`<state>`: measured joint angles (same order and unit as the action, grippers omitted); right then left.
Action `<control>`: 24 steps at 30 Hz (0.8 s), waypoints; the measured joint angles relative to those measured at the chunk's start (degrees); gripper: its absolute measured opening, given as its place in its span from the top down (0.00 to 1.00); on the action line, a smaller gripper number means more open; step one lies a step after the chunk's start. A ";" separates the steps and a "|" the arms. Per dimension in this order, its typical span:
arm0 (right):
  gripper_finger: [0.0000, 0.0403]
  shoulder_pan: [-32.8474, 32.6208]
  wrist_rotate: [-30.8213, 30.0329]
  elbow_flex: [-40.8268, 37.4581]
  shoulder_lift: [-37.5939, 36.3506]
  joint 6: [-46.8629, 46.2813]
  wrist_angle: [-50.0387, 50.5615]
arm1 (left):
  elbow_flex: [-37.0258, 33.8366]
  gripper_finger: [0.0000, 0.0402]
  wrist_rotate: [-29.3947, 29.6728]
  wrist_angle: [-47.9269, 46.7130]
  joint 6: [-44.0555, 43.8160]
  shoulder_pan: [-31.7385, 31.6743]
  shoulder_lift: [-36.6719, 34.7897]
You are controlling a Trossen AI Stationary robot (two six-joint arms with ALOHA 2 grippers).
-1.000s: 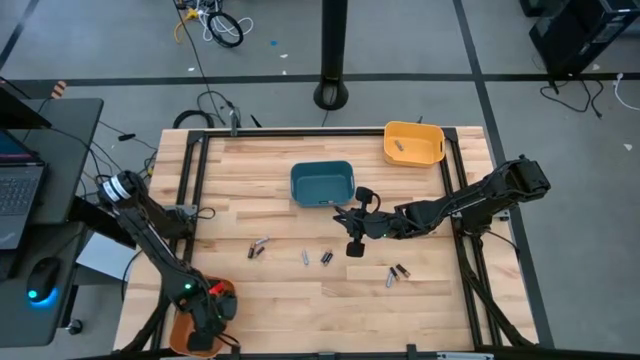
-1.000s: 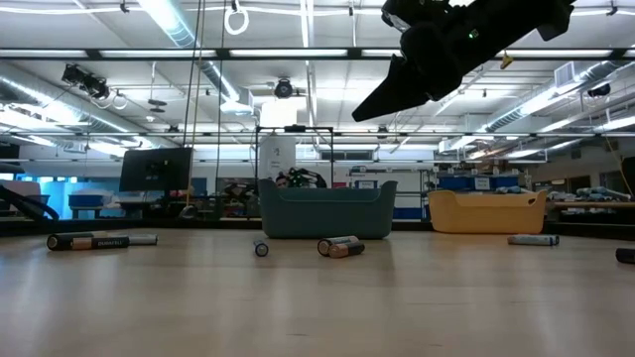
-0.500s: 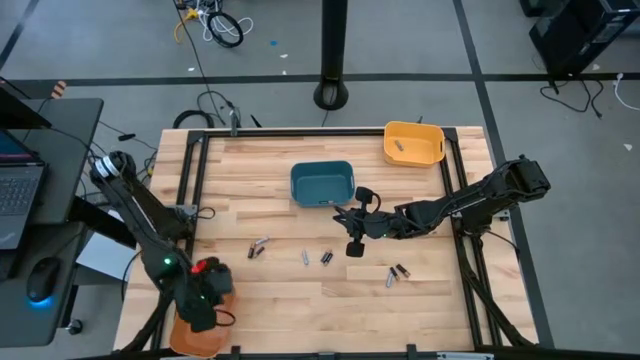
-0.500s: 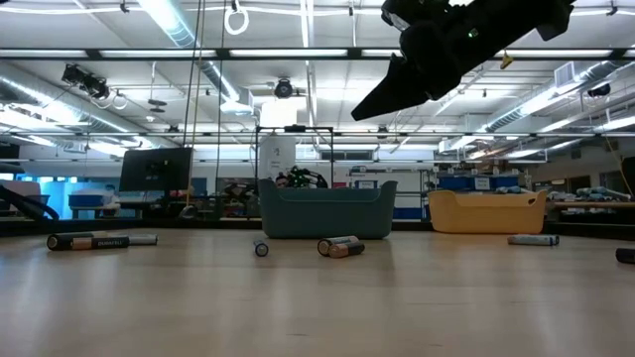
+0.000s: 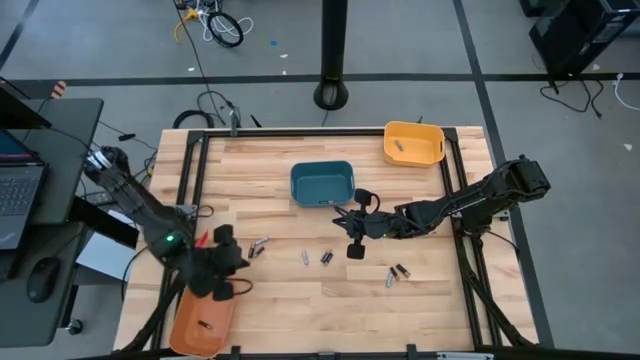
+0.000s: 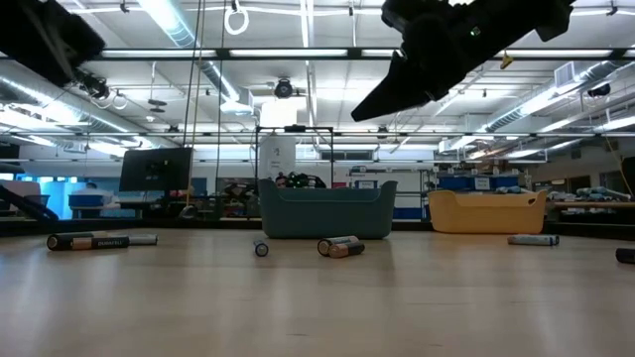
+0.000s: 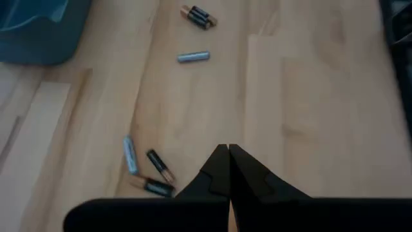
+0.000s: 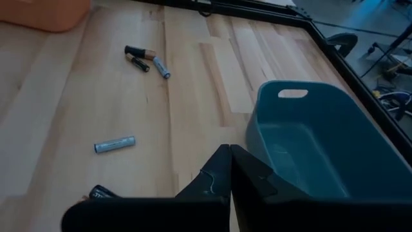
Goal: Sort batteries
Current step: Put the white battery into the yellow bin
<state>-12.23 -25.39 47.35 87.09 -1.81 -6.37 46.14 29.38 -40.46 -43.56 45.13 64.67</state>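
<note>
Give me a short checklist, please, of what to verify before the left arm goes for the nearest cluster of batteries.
1. Left gripper empty: ok, fingers shut on nothing in its wrist view.
2. Fingers opened for a pick: not ok.
3. Cluster of three batteries in sight of the left wrist: ok, lying close together on the table.
4. Right gripper out of the way: ok, near the teal bin.
5. Orange bin reachable: ok.

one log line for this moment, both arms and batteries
left gripper: shut, empty, near battery trio | right gripper: shut, empty, beside blue bin | loose batteries: on table
</note>
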 joint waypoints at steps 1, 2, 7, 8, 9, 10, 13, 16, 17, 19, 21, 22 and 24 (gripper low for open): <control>0.97 -0.02 0.00 -0.09 0.00 -0.09 -0.05 | -1.02 0.99 -1.04 1.65 2.61 -1.64 -0.24; 0.97 -0.08 -0.04 -0.58 0.00 -0.11 -0.59 | -2.09 0.99 -2.11 3.81 5.54 -3.21 -0.43; 0.97 -0.50 -3.30 -3.55 0.00 -1.82 -1.77 | -9.20 0.99 -9.41 20.29 20.72 -11.87 -3.32; 0.97 -0.50 -3.34 -4.17 0.00 -2.59 -2.00 | -10.58 0.99 -11.32 24.21 23.26 -13.83 -3.93; 0.97 -0.50 -3.37 -4.78 0.00 -3.28 -1.95 | -11.83 0.99 -13.23 27.00 25.28 -15.84 -4.47; 0.97 -0.50 -3.38 -5.30 0.00 -4.06 -1.80 | -13.00 0.99 -15.00 29.38 27.30 -17.79 -4.79; 0.97 -0.50 -3.54 -6.29 0.00 -5.59 -2.32 | -15.40 0.99 -18.80 36.38 33.55 -23.15 -4.74; 0.97 -0.50 -3.57 -6.89 0.00 -5.80 -2.56 | -17.58 0.99 -21.92 43.33 39.67 -28.08 -4.24; 0.97 -0.50 -3.58 -6.92 0.00 -5.80 -2.67 | -18.33 0.99 -23.59 45.42 41.46 -29.76 -3.97; 0.96 -0.50 -3.60 -7.00 0.00 -5.80 -2.61 | -20.14 0.99 -27.81 49.94 43.42 -33.31 -3.89; 0.96 -0.50 -3.56 -7.02 0.00 -5.81 -2.61 | -21.80 0.99 -32.81 55.54 44.25 -36.89 -3.90; 0.96 -0.50 -3.56 -7.02 -0.02 -5.81 -2.63 | -22.44 0.99 -34.77 57.11 44.31 -38.41 -3.94; 0.96 -0.49 -3.56 -7.02 -0.04 -5.92 -2.65 | -23.12 0.99 -36.79 57.84 44.56 -40.93 -3.94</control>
<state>-12.72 -28.95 40.34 87.05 -7.72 -9.02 23.02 -7.41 17.38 1.00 4.20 60.72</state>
